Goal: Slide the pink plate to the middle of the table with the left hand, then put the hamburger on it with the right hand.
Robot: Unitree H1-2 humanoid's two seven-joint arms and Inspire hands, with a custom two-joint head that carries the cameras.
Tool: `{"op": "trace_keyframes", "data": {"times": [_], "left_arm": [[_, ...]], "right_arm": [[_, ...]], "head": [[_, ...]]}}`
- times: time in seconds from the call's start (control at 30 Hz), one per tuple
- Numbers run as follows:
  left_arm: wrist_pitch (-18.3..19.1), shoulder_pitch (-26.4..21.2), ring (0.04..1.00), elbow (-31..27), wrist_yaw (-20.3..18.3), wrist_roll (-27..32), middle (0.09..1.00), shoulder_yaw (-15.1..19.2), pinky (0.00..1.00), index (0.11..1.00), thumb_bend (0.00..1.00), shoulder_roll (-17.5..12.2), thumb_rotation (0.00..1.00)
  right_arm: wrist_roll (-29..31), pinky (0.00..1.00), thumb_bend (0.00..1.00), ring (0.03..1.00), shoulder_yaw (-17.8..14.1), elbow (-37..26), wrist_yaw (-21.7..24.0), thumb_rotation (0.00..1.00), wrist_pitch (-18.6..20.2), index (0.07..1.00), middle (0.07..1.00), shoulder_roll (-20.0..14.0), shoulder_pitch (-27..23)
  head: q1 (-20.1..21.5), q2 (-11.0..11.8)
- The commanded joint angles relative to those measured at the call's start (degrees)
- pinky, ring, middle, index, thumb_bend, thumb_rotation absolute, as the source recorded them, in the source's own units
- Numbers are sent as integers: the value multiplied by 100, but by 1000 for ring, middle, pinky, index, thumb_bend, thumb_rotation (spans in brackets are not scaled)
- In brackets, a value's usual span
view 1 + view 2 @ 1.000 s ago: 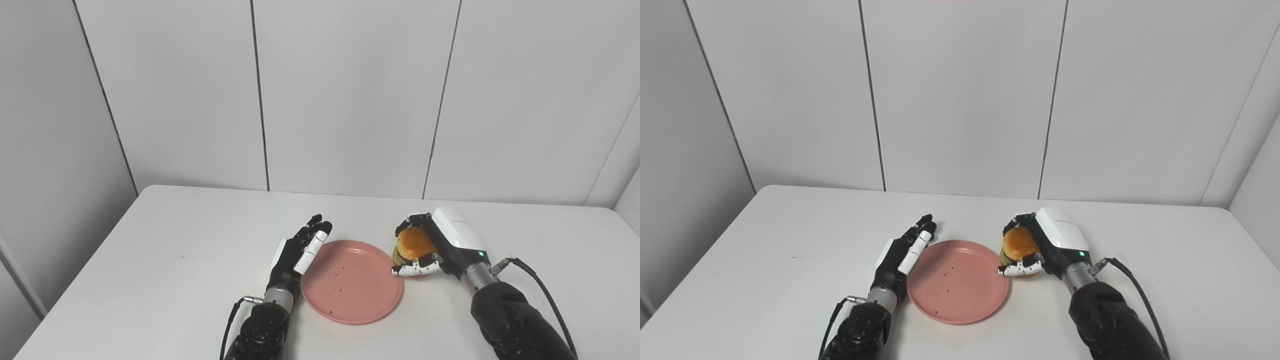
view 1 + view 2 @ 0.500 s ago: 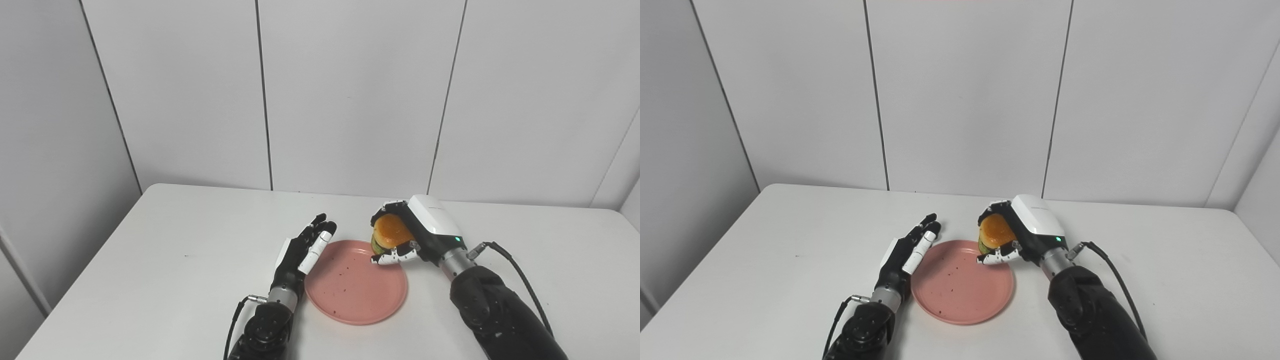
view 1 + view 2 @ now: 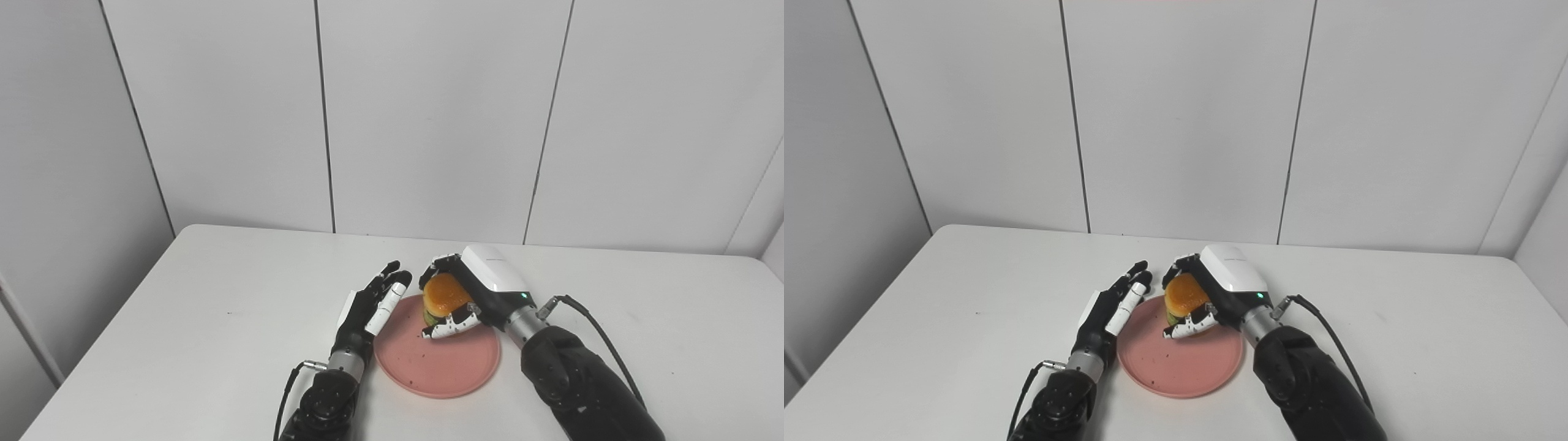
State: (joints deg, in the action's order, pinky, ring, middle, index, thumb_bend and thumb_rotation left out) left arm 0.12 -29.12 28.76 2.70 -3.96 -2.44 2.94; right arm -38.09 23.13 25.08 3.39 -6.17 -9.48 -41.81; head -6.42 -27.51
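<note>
A pink plate point(image 3: 447, 367) lies on the white table point(image 3: 202, 318) near its middle, speckled with dark crumbs. Over the plate's far half my right hand point(image 3: 474, 300) is shut on the hamburger point(image 3: 446, 297), an orange bun with green layers under it; fingers wrap its far side and the thumb lies under its front. Whether the hamburger touches the plate cannot be told. My left hand point(image 3: 370, 306) rests edge-on against the plate's left rim, open, fingers straight and pointing away. The same scene appears in the right eye view: plate point(image 3: 1176, 367), hamburger point(image 3: 1185, 299).
Grey wall panels point(image 3: 429, 116) stand right behind the table's far edge. A black cable point(image 3: 603, 334) loops from my right wrist. Bare tabletop stretches to the left and to the right of the hands.
My right hand has carried the hamburger up from the table right of the plate and leftward over the plate's far half. The left hand and plate kept their place; the camera shifted slightly.
</note>
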Motion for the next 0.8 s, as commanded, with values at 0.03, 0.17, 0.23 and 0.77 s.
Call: {"op": "trace_keyframes", "data": {"times": [0.03,0.17,0.23,0.77], "left_arm": [[25,-151,898,10,-68,-52,911,-99,860,883,810,31,879],[75,-120,907,-58,-63,-56,913,-100,859,885,806,16,878],[70,-113,904,-68,-71,-30,912,-86,858,883,802,10,873],[67,-92,917,-60,-193,1,920,-118,877,875,829,-60,900]], "right_arm": [[21,333,520,404,-12,-52,-38,4,-46,493,475,118,-343],[-21,332,520,400,10,100,-75,3,-56,493,473,198,-304],[-21,339,519,405,13,191,-102,2,-83,492,476,230,-289],[47,347,517,415,94,850,-329,4,-409,505,465,224,-267]], "head": [[4,-11],[16,-29],[22,-39],[133,-48]]}}
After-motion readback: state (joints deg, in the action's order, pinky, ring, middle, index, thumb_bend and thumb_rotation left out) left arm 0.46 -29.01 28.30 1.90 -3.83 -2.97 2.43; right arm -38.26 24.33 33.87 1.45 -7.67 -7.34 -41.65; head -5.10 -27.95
